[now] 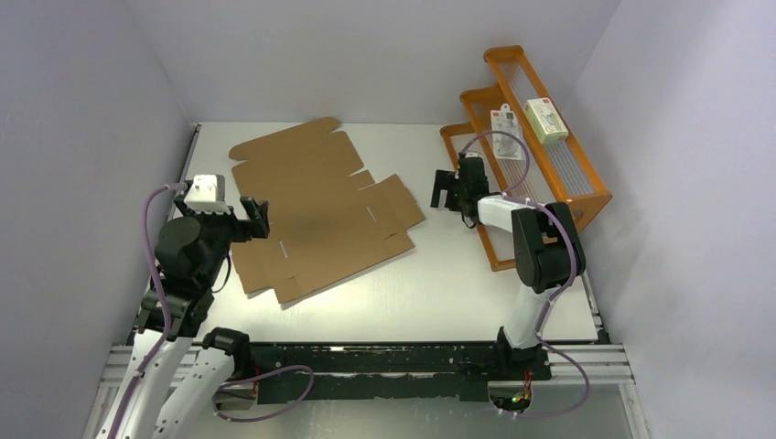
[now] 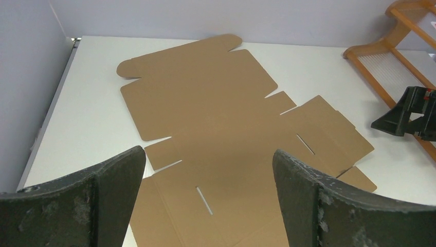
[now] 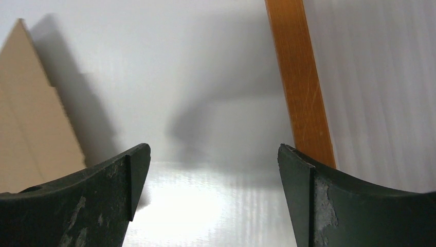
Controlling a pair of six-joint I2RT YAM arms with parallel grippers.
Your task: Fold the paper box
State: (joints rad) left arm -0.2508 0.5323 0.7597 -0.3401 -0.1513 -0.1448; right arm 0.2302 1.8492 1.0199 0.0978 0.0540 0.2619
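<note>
The paper box (image 1: 320,206) is a flat brown die-cut cardboard sheet with flaps and slots, lying unfolded on the white table left of centre. It fills the left wrist view (image 2: 226,118); its right corner shows in the right wrist view (image 3: 31,113). My left gripper (image 1: 253,218) is open and empty, above the sheet's left edge; in its own view (image 2: 208,154) the jaws stand wide apart over a slot. My right gripper (image 1: 446,189) is open and empty, over bare table just right of the sheet, jaws wide apart in its own view (image 3: 213,149).
An orange wire-fronted rack (image 1: 540,155) stands at the back right with small white packages (image 1: 545,120) on it, close behind the right gripper; its rail shows in the right wrist view (image 3: 298,82). Grey walls enclose the table (image 1: 439,274) on three sides.
</note>
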